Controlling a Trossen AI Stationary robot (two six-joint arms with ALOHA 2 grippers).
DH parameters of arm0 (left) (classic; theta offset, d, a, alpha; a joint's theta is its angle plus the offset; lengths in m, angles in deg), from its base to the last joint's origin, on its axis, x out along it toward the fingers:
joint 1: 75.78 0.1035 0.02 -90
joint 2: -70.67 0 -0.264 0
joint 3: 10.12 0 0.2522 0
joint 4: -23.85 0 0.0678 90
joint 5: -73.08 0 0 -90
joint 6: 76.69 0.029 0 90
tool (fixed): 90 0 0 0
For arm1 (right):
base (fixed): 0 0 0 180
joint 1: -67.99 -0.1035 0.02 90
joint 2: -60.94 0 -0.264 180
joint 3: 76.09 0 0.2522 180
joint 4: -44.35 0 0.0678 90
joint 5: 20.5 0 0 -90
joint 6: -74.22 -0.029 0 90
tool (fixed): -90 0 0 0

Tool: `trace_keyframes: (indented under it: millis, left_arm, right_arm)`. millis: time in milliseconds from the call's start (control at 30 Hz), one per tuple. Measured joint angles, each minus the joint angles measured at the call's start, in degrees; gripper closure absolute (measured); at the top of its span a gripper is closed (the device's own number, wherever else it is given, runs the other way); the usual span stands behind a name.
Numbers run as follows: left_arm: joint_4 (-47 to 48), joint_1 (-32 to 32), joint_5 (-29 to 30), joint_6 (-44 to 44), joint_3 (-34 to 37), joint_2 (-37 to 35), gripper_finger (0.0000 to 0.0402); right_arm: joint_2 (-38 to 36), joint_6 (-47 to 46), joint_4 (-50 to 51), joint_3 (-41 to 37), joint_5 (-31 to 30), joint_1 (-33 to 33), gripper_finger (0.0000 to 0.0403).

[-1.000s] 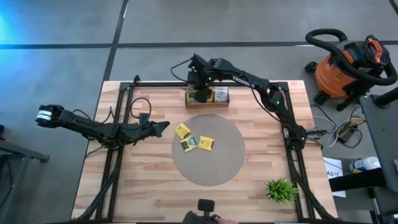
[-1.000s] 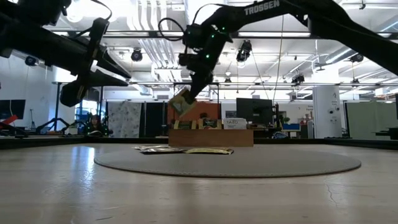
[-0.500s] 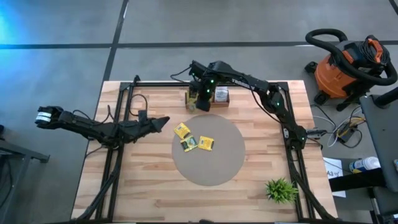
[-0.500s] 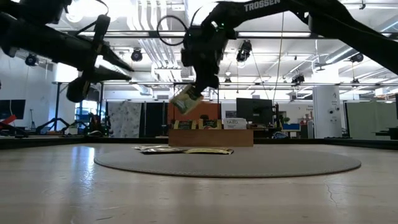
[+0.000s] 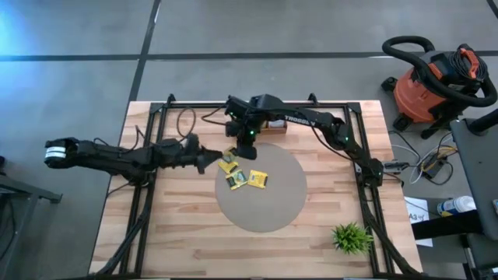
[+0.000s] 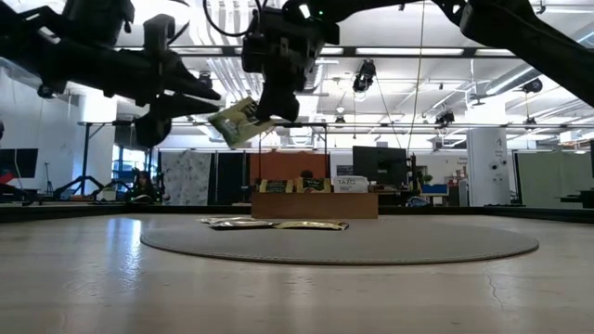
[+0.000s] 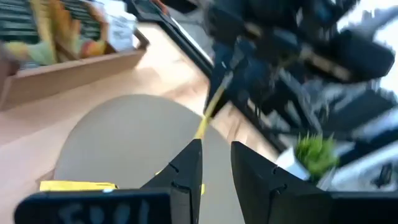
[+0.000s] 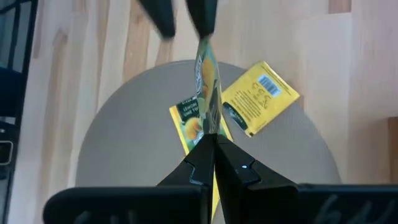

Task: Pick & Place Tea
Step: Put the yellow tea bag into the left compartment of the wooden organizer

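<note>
My right gripper (image 5: pixel 242 146) hovers above the far-left edge of the round grey mat (image 5: pixel 264 206), shut on one yellow tea packet (image 6: pixel 236 122). In the right wrist view the packet (image 8: pixel 207 81) shows edge-on. My left gripper (image 5: pixel 208 159) is open and points at the packet's free end from the table's left; its fingertips (image 7: pixel 194 152) stand just short of the packet (image 7: pixel 212 109). Three more yellow packets (image 5: pixel 227 163) (image 5: pixel 237 180) (image 5: pixel 257 179) lie flat on the mat. The wooden tray (image 6: pixel 316 199) with further packets sits at the far edge. My right gripper pinches the yellow packet by one end (image 8: pixel 211 127) between its two fingers, coming from above and slanting toward the table's left. The packet is lifted clear and sticks out tilted beyond the fingertips. My left gripper: I cannot tell whether a fingertip touches the packet's free end (image 8: pixel 202 43).
A small green plant (image 5: pixel 351 237) stands at the table's near right corner. An orange shop vacuum (image 5: pixel 432 85) stands on the floor beyond the right edge. Black frame rails run along both sides of the table. Bare wood lies near the mat's front.
My right gripper has carried the packet from over the tray toward the near and left side, rising, and now hangs above the mat's far-left edge. The packet has swung from hanging down to sticking out leftward. My left gripper has moved right toward it.
</note>
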Motion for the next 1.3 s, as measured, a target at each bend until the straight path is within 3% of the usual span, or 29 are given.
trace_keyframes:
  millis: [233, 567, 767, 933, 1300]
  left_arm:
    - [0.0, 0.0, -4.3, 6.2, -3.6, 6.5, 0.0321]
    - [0.2, 0.0, -7.9, 6.6, -5.2, 13.0, 0.0321]
    - [-0.1, 0.0, -7.1, 7.0, -6.9, 10.1, 0.0321]
    - [0.2, 0.3, 0.4, 7.7, -8.5, 7.8, 0.0321]
    - [1.4, 0.8, -1.1, 6.6, -8.8, 14.1, 0.0321]
  right_arm:
    - [0.0, -2.2, -0.3, 0.0, 0.3, -0.6, 0.0394]
    - [-1.3, -2.1, 0.1, 0.0, 0.3, -0.6, 0.0394]
    - [-1.4, 0.0, 5.8, 0.0, -4.1, -0.6, 0.0394]
    - [-1.1, 0.1, 6.8, -0.1, -4.9, -0.9, 0.0394]
    - [-1.2, -1.1, 4.1, -0.1, -4.8, -1.3, 0.0394]
